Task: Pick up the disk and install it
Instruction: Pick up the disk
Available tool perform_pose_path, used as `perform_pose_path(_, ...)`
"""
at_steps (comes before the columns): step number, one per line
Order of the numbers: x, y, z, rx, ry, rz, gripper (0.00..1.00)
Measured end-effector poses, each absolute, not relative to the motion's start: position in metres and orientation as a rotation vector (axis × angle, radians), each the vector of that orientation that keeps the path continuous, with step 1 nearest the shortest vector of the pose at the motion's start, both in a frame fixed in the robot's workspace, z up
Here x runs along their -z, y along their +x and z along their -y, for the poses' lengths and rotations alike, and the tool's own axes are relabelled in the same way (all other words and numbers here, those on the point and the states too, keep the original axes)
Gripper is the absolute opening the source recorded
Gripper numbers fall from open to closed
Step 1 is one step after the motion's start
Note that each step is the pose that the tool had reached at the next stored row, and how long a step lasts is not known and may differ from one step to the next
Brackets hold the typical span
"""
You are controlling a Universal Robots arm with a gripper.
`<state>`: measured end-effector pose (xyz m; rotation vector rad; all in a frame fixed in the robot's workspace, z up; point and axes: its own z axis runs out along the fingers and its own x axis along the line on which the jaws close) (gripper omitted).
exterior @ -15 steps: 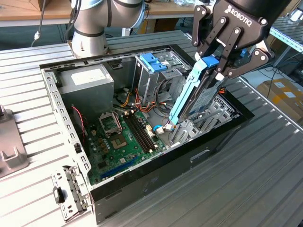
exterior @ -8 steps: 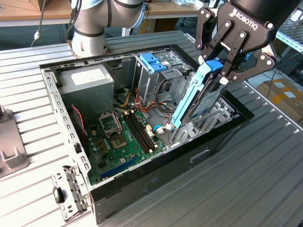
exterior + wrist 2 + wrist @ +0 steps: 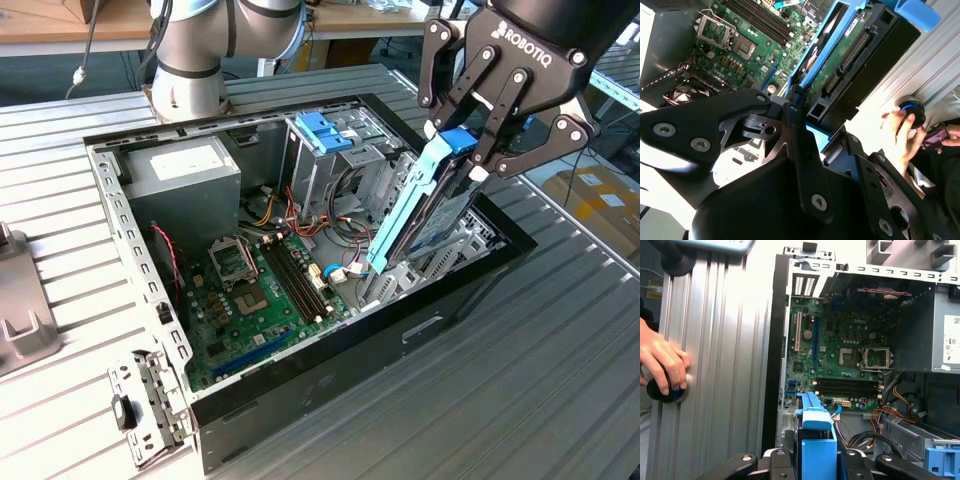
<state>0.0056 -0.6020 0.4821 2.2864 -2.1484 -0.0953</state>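
Claw point(image 3: 462, 150) clamped onto the top end of the disk point(image 3: 420, 212), fingers part-way closed, one on each side of its blue rails. Disk hangs from the claw, tilted, its lower end down inside the open computer case point(image 3: 300, 372) at the corner right under the claw. Can't tell if that lower end touches the metal bay there. In the second wrist view the disk point(image 3: 850, 55) shows its green circuit side and connector edge just past the claw's black links. In the first wrist view its blue rail end point(image 3: 815, 440) sits between the finger links.

Below the claw and out toward the exterior view's left: motherboard point(image 3: 250, 290) flat on the case floor. Further from the claw the same way, a grey power supply box point(image 3: 185, 170) with a white sticker. Drive cage point(image 3: 325, 135) with a blue plastic top stands upright near the claw, between it and the power supply box. Case lies on a ribbed metal table point(image 3: 560, 380). Arm base point(image 3: 195, 60) stands behind the case, well apart from the claw.

Person's hand point(image 3: 662, 362) rests on a round black-and-blue knob point(image 3: 665, 390) on the table outside the case, well clear of the claw.
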Motion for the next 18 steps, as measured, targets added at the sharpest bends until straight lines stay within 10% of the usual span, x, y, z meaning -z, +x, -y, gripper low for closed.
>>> perform_pose_path(18,-0.482,0.0074,0.6056,0.095,2.286,2.148,0.37)
